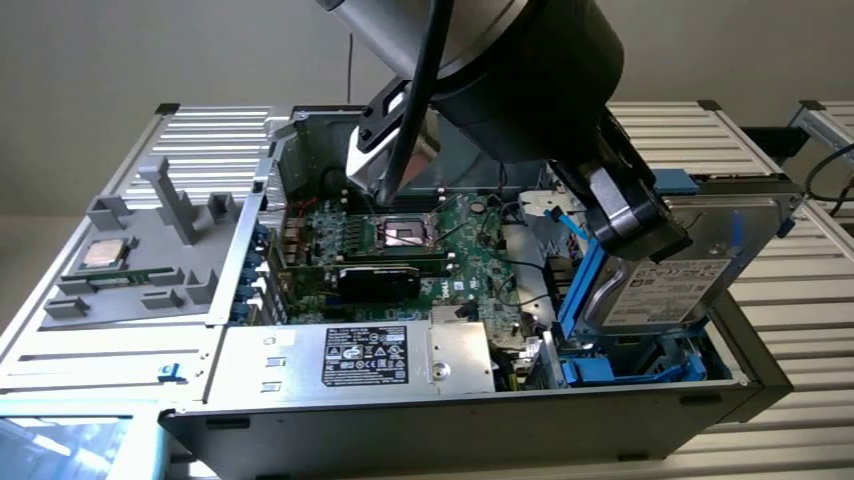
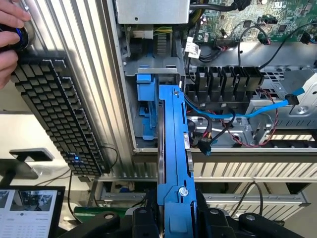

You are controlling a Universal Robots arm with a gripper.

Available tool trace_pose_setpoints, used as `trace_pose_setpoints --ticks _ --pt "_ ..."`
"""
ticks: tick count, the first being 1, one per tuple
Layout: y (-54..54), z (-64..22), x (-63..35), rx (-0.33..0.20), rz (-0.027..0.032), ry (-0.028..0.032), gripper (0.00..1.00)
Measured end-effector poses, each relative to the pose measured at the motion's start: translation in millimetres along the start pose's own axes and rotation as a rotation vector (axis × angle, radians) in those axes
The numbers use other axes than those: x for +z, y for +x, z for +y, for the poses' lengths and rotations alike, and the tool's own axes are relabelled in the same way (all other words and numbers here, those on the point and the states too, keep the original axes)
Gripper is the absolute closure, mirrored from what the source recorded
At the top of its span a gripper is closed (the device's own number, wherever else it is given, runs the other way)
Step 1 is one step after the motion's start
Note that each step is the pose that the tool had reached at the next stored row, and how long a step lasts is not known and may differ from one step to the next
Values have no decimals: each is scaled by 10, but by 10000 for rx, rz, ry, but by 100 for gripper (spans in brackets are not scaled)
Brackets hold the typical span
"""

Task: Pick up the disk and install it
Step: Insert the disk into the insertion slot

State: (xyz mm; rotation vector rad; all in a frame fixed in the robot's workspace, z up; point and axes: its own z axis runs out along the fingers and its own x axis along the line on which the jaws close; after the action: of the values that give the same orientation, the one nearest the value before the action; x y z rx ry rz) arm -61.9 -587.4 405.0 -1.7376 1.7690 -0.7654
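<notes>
Now, in the exterior view, the hand (image 1: 641, 228) is closed on the disk (image 1: 681, 285), which hangs tilted beneath it, its lower end at the blue drive bay (image 1: 638, 368) of the open computer case (image 1: 441, 425). In the wrist view, the disk's blue carrier edge runs straight out from the hand toward that bay, with a blue data cable (image 2: 257, 110) beside it.

Robotics lab bench, computer case (image 1: 467, 430) (side panel off) on ribbed aluminium table (image 1: 801, 310), keyboard (image 2: 54, 114) and screen (image 2: 29, 210) alongside
</notes>
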Motion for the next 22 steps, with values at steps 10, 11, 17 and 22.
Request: trace_pose_setpoints --ticks 10,11,17,22 --pt "26 49 41 50 -50 29 62" --pt "33 52 45 60 -61 28 62" --pt "52 82 72 103 -100 27 62" --pt "54 105 94 130 -125 26 62"
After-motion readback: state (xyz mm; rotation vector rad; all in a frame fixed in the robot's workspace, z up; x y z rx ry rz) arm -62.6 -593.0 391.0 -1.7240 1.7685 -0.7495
